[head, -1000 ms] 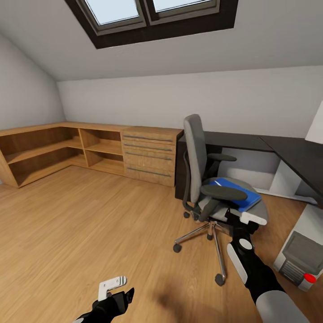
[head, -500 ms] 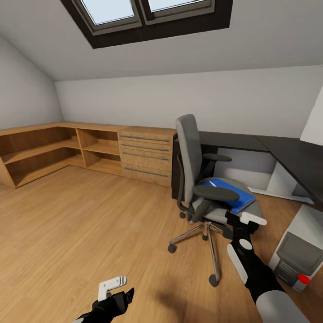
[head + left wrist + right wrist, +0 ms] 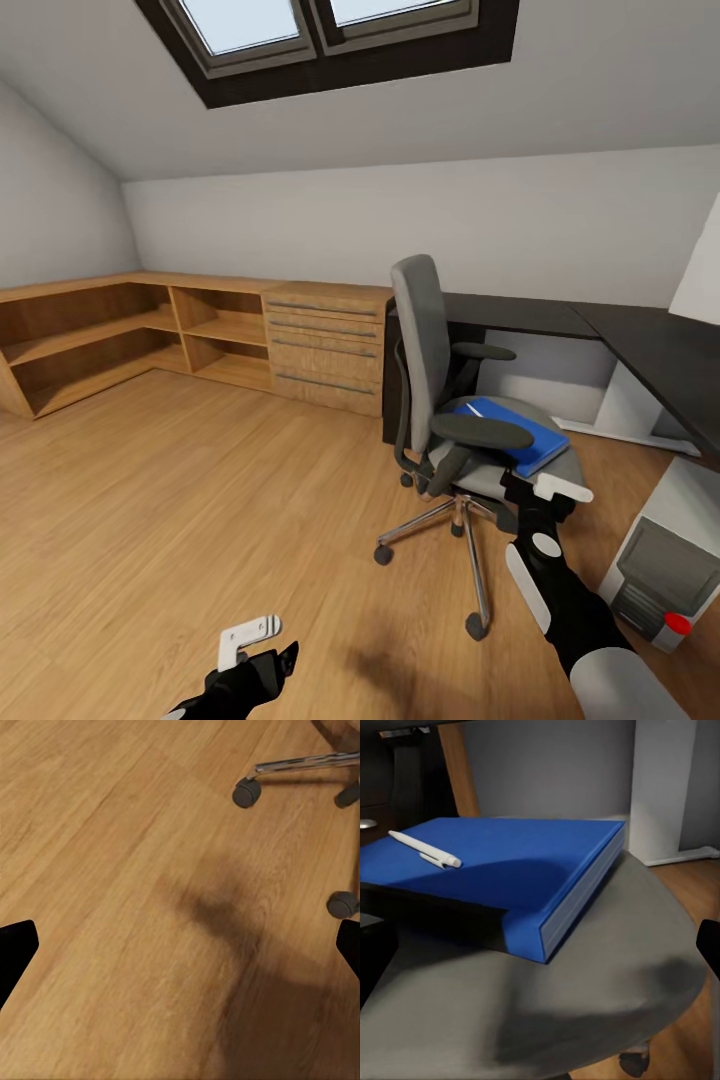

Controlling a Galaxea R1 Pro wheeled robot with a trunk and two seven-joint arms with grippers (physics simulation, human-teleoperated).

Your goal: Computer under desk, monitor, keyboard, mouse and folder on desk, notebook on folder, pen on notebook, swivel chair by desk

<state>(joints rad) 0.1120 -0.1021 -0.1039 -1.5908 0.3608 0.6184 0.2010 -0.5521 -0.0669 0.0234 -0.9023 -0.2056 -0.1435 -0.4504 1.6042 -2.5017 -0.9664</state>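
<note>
Over the last second the whole head view slid — the camera turned, not the furniture — and in the final half second it has settled, the picture matching the one just before it; I judge the approach to the swivel chair (image 3: pixel 455 420) is over and the reach for the folder (image 3: pixel 520 432) can begin.

The folder lies flat on the chair's grey seat, bright blue, with the pen (image 3: pixel 426 850) resting on its cover near the spine end; the right wrist view looks straight across the seat at its pale page edge. The right gripper (image 3: pixel 548 492) hangs just off the seat's front rim, near the folder but not touching it; its fingers stand wide apart, the dark tips at the two sides of its wrist view. The left gripper (image 3: pixel 252 642) hangs low over the bare wood floor (image 3: pixel 180 520), well away from the chair; its fingers are spread too, holding nothing.

The table (image 3: pixel 620 335) runs along the wall behind the chair and turns toward the robot at the right; the computer (image 3: pixel 665 560) stands on the floor by it. In the way — the near armrest (image 3: pixel 482 432) crosses above the folder's near edge, so a grasp from the seat's open front looks easier; the loose pen could roll off if the folder tilts. A wooden dresser (image 3: pixel 325 345) and open shelves (image 3: pixel 130 335) sit to the left.
</note>
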